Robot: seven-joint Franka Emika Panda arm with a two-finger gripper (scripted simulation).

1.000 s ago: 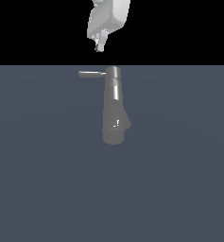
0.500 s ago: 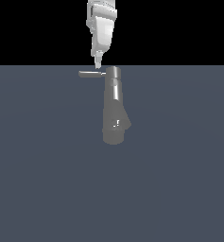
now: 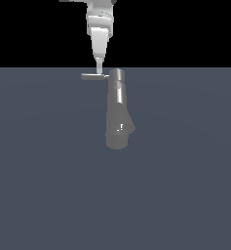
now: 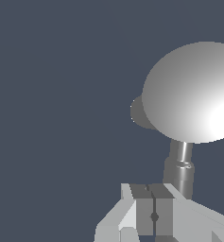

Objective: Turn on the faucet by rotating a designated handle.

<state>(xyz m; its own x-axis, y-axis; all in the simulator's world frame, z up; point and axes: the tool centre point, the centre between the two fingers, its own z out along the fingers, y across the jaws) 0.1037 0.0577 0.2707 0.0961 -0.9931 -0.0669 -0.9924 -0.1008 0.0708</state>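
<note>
- Handle (image 3: 94,75) first, at the exterior view's left: a thin grey rod lying level, its free end pointing to the exterior view's left and its other end meeting the top of the faucet.
- Gripper (image 3: 98,67) hangs straight down over the rod about midway along it, its fingertips reaching the rod's upper edge; whether they actually touch it I cannot tell from this view.
- Fingers (image 4: 153,210) in the wrist view sit pressed together, only a thin seam between the two grey pads, so the gripper is clenched with nothing between the pads.
- Handle in the wrist view (image 4: 182,165) runs from beside the closed pads toward the faucet's round cap, passing along one side of the fingers rather than between them.
- Faucet (image 3: 118,110) stands just to the exterior view's right of the gripper: a grey column with a short spout stub low on its right side and a wider base, resting on the dark blue-grey bench (image 3: 185,195).
- Seen from the wrist camera, the faucet's cap (image 4: 193,92) is a large bright disc, with a darker rounded part of the body peeking out from behind its edge.
- White arm links rise from the gripper out of the exterior view's top edge against a black background.
</note>
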